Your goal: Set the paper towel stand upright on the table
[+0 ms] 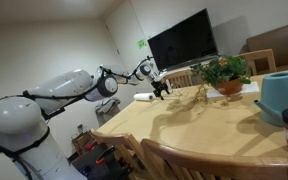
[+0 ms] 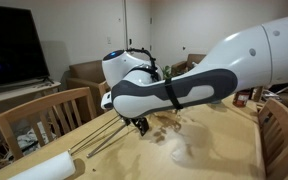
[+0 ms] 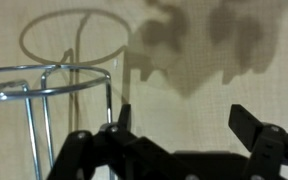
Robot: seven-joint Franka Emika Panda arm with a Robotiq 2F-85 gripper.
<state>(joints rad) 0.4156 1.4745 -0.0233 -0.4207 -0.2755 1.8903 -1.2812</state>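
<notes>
- The gripper (image 3: 184, 118) is hanging over the table (image 3: 269, 40) along the bottom edge of the wrist view. Its jaws are spread wide and nothing is sitting between them.
- The paper towel stand (image 3: 108, 95) is showing as thin silvery wire in the left half of that frame. It is lying just left of the nearer finger rather than inside the gap.
- In an exterior view the stand's (image 2: 102, 140) rods are running low along the tabletop from lower left toward the gripper (image 2: 141, 125) at centre. It appears to be lying on its side, not standing.
- Closing from this position is likely to be catching air or only clipping one wire, because the stand is sitting off to one side of the opening.
- The wire is looking slim and slick, so a pinch on it is risking the stand twisting or slipping between the pads as it is being tipped up.
- A nudge from a finger is liable to be sending the ring base sliding or rolling across the smooth top.
- The ring's dark shadow at upper left of the wrist view is resembling the ring itself, and aiming at it would mean grasping bare table.
- The potted plant (image 1: 224, 72), right of centre in an exterior view, is standing near enough that a swinging post could be striking it.
</notes>
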